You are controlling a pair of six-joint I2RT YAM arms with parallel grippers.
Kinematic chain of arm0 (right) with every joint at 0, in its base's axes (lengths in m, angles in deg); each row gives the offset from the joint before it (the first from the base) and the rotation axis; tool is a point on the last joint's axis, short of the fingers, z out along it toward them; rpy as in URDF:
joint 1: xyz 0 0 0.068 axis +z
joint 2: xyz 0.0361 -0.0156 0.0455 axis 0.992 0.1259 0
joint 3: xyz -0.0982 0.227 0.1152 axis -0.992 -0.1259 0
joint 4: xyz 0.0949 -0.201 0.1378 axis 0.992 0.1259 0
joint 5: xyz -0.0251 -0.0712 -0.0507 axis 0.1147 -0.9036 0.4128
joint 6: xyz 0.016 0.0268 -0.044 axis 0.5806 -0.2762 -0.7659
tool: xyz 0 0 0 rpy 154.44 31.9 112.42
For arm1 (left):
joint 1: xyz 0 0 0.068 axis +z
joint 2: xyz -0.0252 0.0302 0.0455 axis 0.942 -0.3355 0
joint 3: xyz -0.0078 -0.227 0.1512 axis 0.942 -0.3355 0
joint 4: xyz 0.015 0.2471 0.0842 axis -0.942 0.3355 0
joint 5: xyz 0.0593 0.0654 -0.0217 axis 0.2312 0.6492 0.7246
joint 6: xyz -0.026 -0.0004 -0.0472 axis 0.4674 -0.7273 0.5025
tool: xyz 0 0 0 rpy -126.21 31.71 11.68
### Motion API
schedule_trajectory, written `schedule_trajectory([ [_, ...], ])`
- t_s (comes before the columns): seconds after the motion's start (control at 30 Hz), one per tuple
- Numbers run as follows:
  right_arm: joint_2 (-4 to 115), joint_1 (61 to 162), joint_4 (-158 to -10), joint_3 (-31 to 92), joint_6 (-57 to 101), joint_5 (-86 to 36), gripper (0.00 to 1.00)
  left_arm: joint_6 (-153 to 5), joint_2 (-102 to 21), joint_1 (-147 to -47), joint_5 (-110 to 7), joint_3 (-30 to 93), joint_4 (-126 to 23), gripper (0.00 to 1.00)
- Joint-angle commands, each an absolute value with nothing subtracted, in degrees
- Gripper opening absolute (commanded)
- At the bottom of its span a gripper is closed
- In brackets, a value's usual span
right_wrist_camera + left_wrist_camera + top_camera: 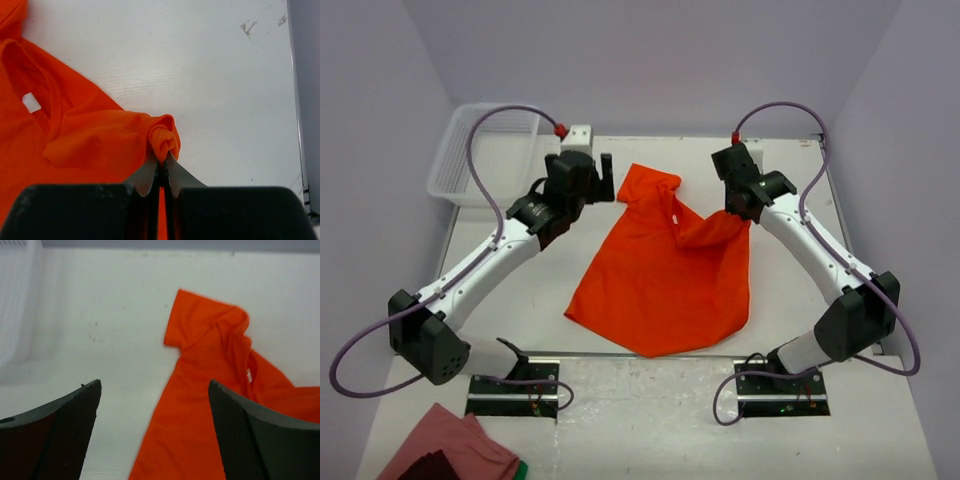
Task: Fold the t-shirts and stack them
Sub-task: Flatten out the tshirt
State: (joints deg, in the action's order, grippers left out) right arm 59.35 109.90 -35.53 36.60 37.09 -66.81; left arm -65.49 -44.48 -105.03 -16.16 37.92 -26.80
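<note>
A bright orange-red t-shirt (665, 270) lies rumpled in the middle of the table. My right gripper (740, 212) is shut on a bunched fold at the shirt's right edge (164, 135) and holds it slightly lifted. My left gripper (595, 178) is open and empty, hovering just left of the shirt's top left sleeve (200, 325). In the left wrist view the shirt's left edge (190, 430) runs between the two open fingers (75, 430). In the right wrist view a white neck label (31, 102) shows on the shirt.
A clear plastic basket (470, 150) stands at the back left. A dull pink cloth (455, 450) lies at the near left corner. A grey wall (307, 100) borders the table's right edge.
</note>
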Motion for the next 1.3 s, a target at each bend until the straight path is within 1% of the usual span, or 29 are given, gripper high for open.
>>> schedule_trajectory([
  [0.0,60.42,106.77,-37.68,39.07,37.83,-66.34,0.0,-58.99,-45.68,-103.19,-23.84,23.97,-26.17,0.86],
  [0.07,61.56,104.13,-37.68,38.36,38.36,-66.6,0.0,-58.72,-45.05,-102.57,-26.21,21.57,-25.66,0.79],
  [0.13,62.09,100.89,-37.76,37.49,38.98,-65.56,0.0,-57.84,-44.0,-101.95,-27.44,18.23,-24.87,0.7],
  [0.27,64.03,97.01,-39.08,35.73,39.06,-63.44,0.0,-55.21,-41.1,-100.72,-31.65,12.78,-25.04,0.66],
  [0.3,64.12,96.4,-40.13,35.29,39.06,-63.09,0.0,-54.77,-40.22,-100.63,-32.19,10.86,-25.04,0.66],
  [0.37,64.73,94.99,-40.49,34.67,39.15,-62.04,0.0,-53.53,-37.59,-100.46,-32.72,9.18,-24.43,0.63],
  [0.4,65.17,94.46,-40.66,34.58,39.5,-61.86,0.05,-52.75,-35.75,-100.37,-32.81,7.69,-23.47,0.61],
  [0.43,65.17,93.24,-41.01,34.49,39.5,-61.07,0.19,-52.31,-34.77,-100.28,-33.68,6.98,-22.68,0.59],
  [0.47,65.0,92.7,-41.62,34.15,39.5,-58.8,0.4,-52.13,-33.89,-100.37,-35.08,6.1,-22.5,0.57],
  [0.53,64.03,92.09,-43.91,33.44,38.98,-56.77,0.99,-50.99,-31.87,-100.28,-38.51,3.81,-22.49,0.52],
  [0.6,63.51,92.17,-44.88,33.79,38.71,-54.49,0.99,-49.68,-30.73,-100.46,-42.38,1.62,-22.23,0.46],
  [0.63,62.89,92.26,-44.88,34.14,38.97,-54.04,0.99,-49.32,-30.37,-100.46,-42.83,0.83,-22.4,0.38],
  [0.67,62.54,92.35,-44.97,34.4,39.06,-53.86,0.99,-49.23,-30.02,-100.54,-44.83,0.03,-22.49,0.35],
  [0.7,62.1,92.52,-44.97,34.58,38.89,-53.34,0.99,-48.88,-29.5,-100.63,-44.94,-1.28,-22.32,0.33],
  [0.73,61.23,92.7,-44.88,35.02,38.71,-52.98,0.99,-48.61,-29.32,-100.72,-44.85,-1.81,-22.06,0.27],
  [0.8,60.08,92.7,-44.88,35.2,38.02,-52.37,0.99,-47.74,-28.44,-100.81,-44.07,-3.22,-20.74,0.2],
  [0.87,58.32,92.7,-44.62,35.81,37.48,-51.75,0.99,-47.12,-27.82,-100.81,-44.59,-4.1,-19.86,0.2],
  [0.9,57.71,92.7,-44.27,35.99,37.22,-51.66,0.99,-46.59,-27.3,-100.81,-44.33,-4.37,-18.38,0.2],
  [0.93,56.48,92.61,-44.35,36.07,36.96,-50.7,0.99,-46.15,-27.03,-100.81,-43.54,-4.63,-17.67,0.25],
  [1.0,55.34,92.79,-44.62,35.81,36.69,-49.91,0.99,-45.19,-26.15,-100.9,-43.53,-5.33,-16.61,0.27],
  [1.1,53.57,93.14,-45.5,34.76,36.17,-49.02,0.99,-44.05,-25.8,-100.98,-44.41,-6.21,-15.29,0.42],
  [1.17,52.96,93.49,-45.41,34.41,35.99,-48.68,0.99,-43.25,-25.36,-100.9,-45.55,-7.61,-15.02,0.48],
  [1.2,52.78,93.92,-45.32,34.14,35.9,-48.76,0.99,-41.6,-25.19,-100.9,-46.17,-8.4,-15.11,0.55],
  [1.27,52.08,94.63,-45.85,33.79,35.73,-48.59,0.99,-40.44,-25.1,-100.9,-48.1,-9.72,-15.55,0.61],
])
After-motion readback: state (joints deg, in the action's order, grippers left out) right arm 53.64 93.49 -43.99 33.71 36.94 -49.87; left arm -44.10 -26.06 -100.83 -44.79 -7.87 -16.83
